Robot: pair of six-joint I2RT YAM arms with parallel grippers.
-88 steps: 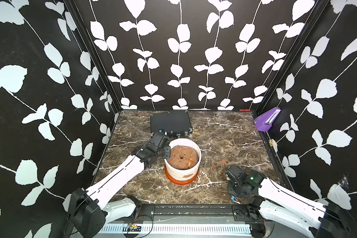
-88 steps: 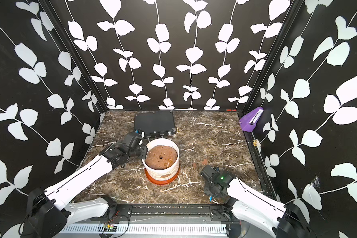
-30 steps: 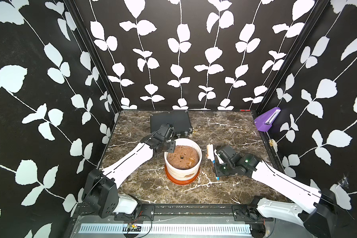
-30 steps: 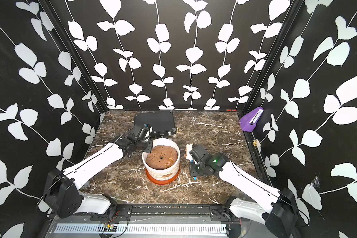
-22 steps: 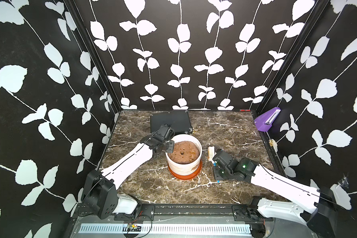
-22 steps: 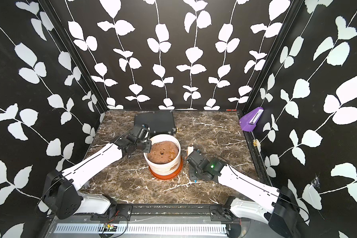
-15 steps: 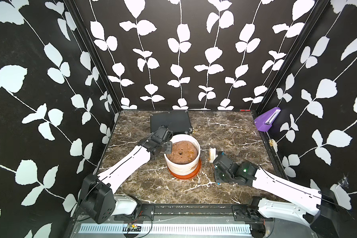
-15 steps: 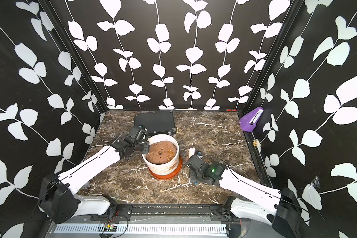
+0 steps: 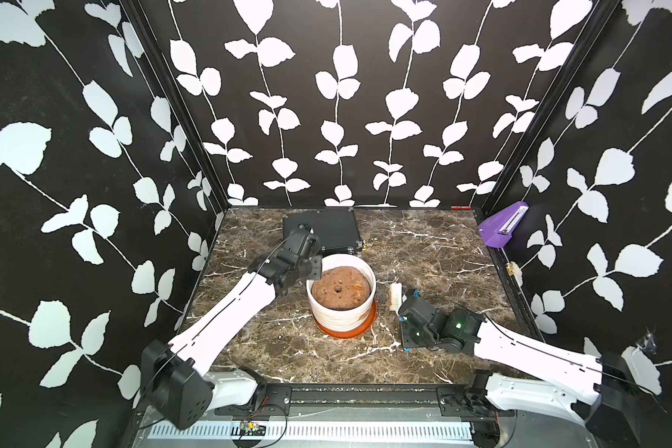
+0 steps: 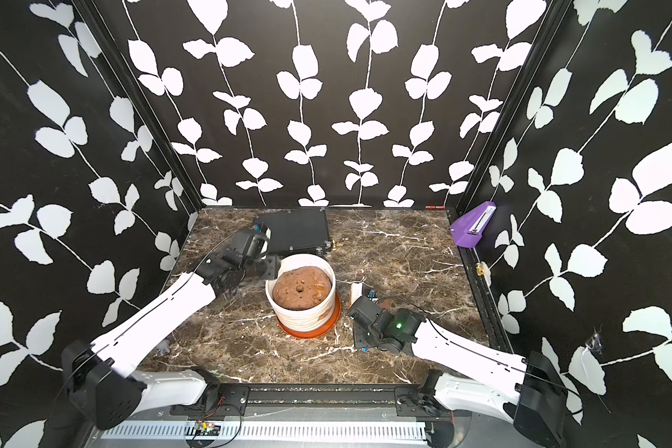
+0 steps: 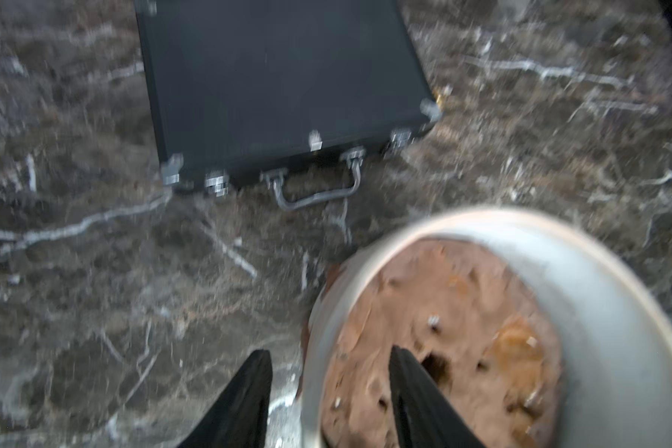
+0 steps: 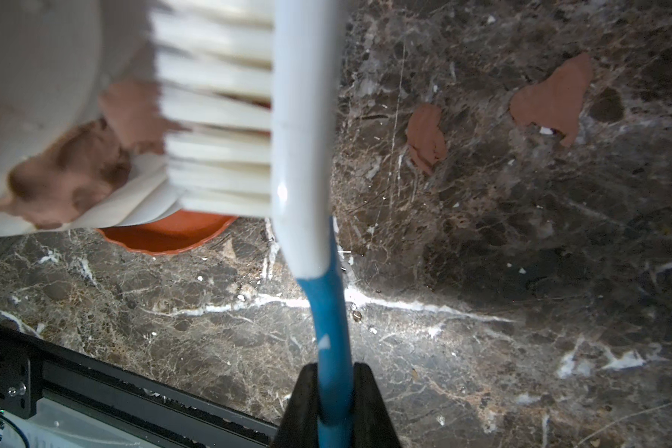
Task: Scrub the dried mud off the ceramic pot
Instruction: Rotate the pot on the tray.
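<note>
Now left fingers (image 11: 245,395) have opened, white ribbed ceramic pot (image 9: 342,318) rim between them; right fingers (image 12: 307,403) grip blue-handled brush (image 12: 307,135); pot likely unbraced.

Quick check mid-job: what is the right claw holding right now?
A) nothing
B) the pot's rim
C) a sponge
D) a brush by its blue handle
D: in the right wrist view the right claw is shut on the blue handle of the brush, whose white bristles face the mud on the pot.
</note>
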